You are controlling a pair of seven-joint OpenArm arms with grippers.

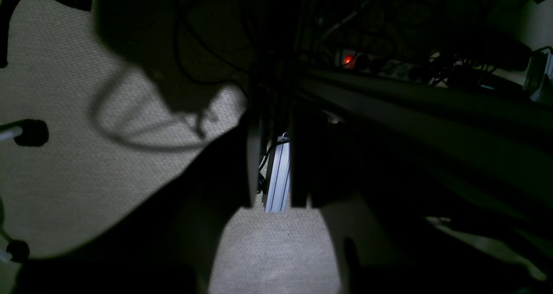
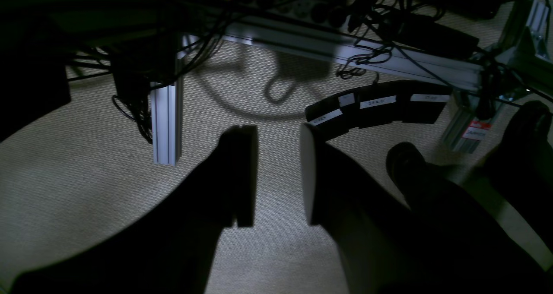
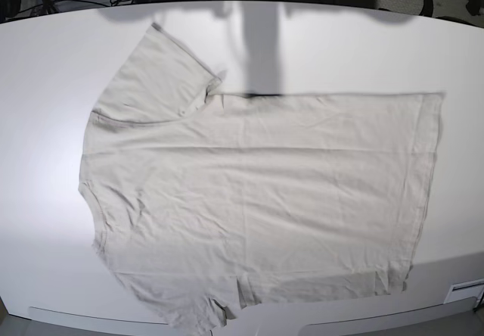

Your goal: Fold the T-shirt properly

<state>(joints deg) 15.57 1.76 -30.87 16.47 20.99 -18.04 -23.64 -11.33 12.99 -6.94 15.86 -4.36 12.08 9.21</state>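
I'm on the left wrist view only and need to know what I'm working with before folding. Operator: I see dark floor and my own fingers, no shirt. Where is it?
Observer: The base view shows the T-shirt spread on the white table.
Operator: Which way does it lie?
Observer: In the base view its collar is toward the left and its bottom hem toward the right.
Operator: And the other gripper?
Observer: The right wrist view shows the right gripper with its fingers apart, nothing between them but the grey floor beyond.
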